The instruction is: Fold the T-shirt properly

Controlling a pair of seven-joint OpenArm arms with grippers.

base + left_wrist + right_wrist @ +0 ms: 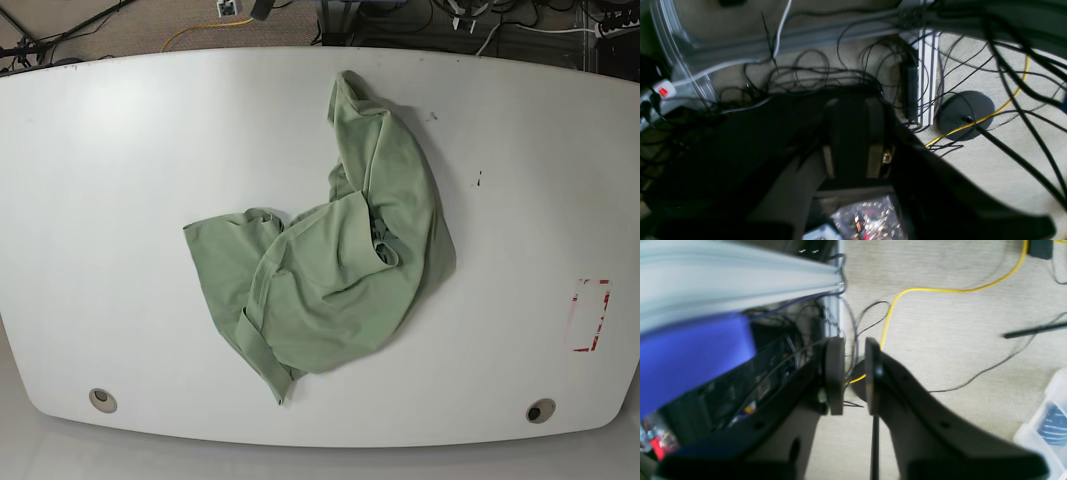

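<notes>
In the left wrist view the left claw (853, 140) is a dark shape against the carpet floor (973, 166), which is covered with black cables and one thin yellow cable (993, 113). It is too dark to tell how far its jaws stand apart, and I see no cloth near it.

In the right wrist view the right claw (853, 376) hangs over the same carpet beside a grey metal frame (740, 283). Its two dark pads stand a little apart, with only floor and cable visible through the narrow gap, so it holds nothing.

In the base view the pale sage-green short-sleeved cotton T-shirt (330, 270) lies crumpled near the middle of the wide white bench (120, 180), with one part stretched toward the far edge and other parts folded over themselves. No arm is over the bench. I judge that the folding has not yet begun; the next move calls for both arms to come over the bench, grip the shirt and spread it flat
</notes>
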